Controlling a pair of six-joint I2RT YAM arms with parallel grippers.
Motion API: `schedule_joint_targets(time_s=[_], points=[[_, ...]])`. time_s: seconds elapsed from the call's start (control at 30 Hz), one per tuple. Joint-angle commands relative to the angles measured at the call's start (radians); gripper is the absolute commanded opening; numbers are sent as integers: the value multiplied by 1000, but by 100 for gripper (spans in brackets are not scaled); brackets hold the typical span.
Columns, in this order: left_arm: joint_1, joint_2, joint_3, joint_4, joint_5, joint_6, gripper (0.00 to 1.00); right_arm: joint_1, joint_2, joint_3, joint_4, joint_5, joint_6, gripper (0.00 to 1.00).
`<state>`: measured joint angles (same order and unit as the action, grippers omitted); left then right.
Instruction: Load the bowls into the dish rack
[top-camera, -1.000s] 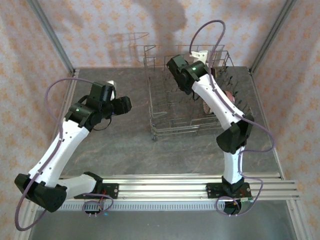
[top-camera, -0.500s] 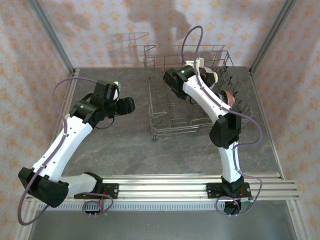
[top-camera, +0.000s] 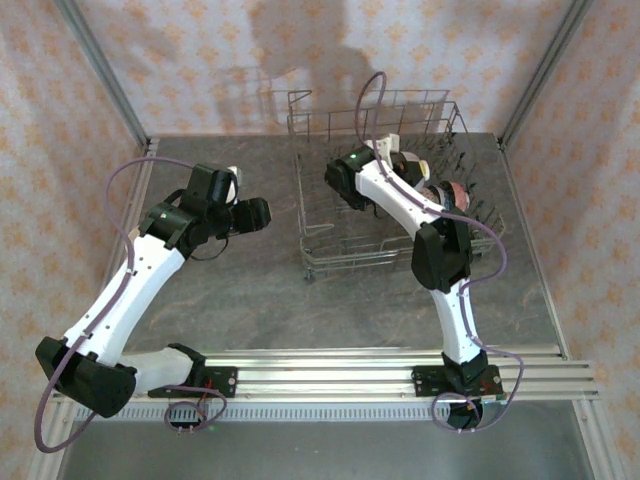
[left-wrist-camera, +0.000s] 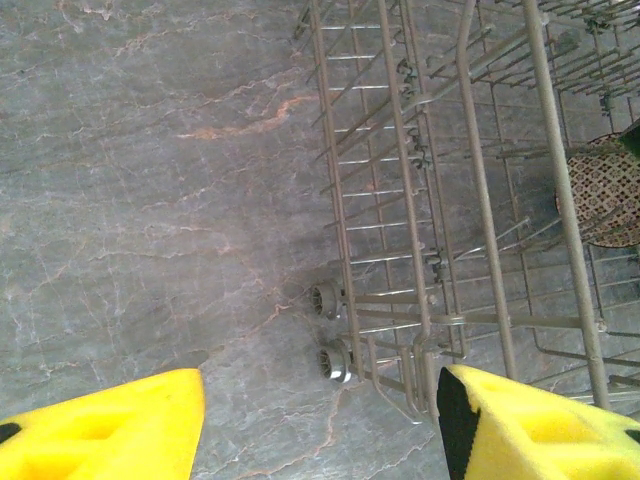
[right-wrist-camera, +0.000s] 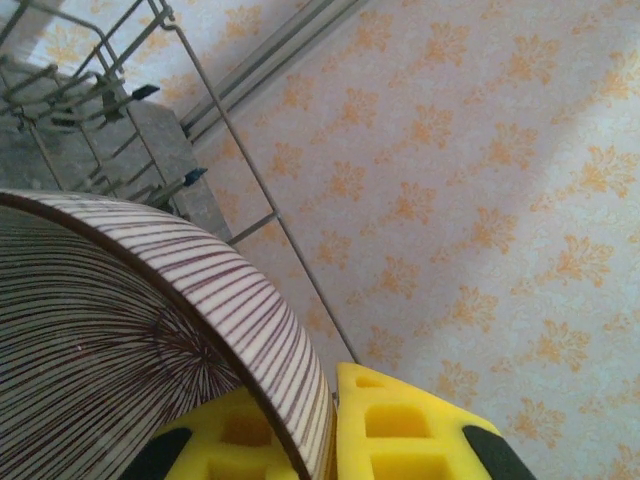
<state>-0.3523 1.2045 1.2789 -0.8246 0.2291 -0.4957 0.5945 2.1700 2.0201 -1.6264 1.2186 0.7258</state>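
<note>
My right gripper (right-wrist-camera: 330, 432) is shut on the rim of a cream bowl with thin brown stripes (right-wrist-camera: 120, 330), one yellow finger inside it and one outside. From above, that bowl (top-camera: 419, 164) hangs tilted over the back of the grey wire dish rack (top-camera: 318, 256). A pinkish patterned bowl (top-camera: 455, 194) stands on edge among the tines at the rack's right; the left wrist view catches it too (left-wrist-camera: 603, 190). My left gripper (left-wrist-camera: 320, 440) is open and holds nothing, above the table just left of the rack's front corner (left-wrist-camera: 430, 330).
The rack's small wheels (left-wrist-camera: 335, 362) rest on the grey marbled tabletop (top-camera: 240, 290). Papered walls and metal posts (top-camera: 100, 70) close in the back and sides. A rail (top-camera: 330, 375) runs along the near edge by the arm bases.
The right arm has folded in and lowered, carrying the striped bowl down toward the rack's back. The left gripper has drifted slightly right, still open.
</note>
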Motion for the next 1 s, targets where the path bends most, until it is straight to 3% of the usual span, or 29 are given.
schedule_joint_targets(time_s=[0.0, 0.97], points=[[4, -12, -18, 7, 12, 25, 64, -4, -32, -36, -149, 35, 57, 9], [4, -43, -68, 45, 21, -4, 64, -7, 1, -146, -153, 21, 29, 9]])
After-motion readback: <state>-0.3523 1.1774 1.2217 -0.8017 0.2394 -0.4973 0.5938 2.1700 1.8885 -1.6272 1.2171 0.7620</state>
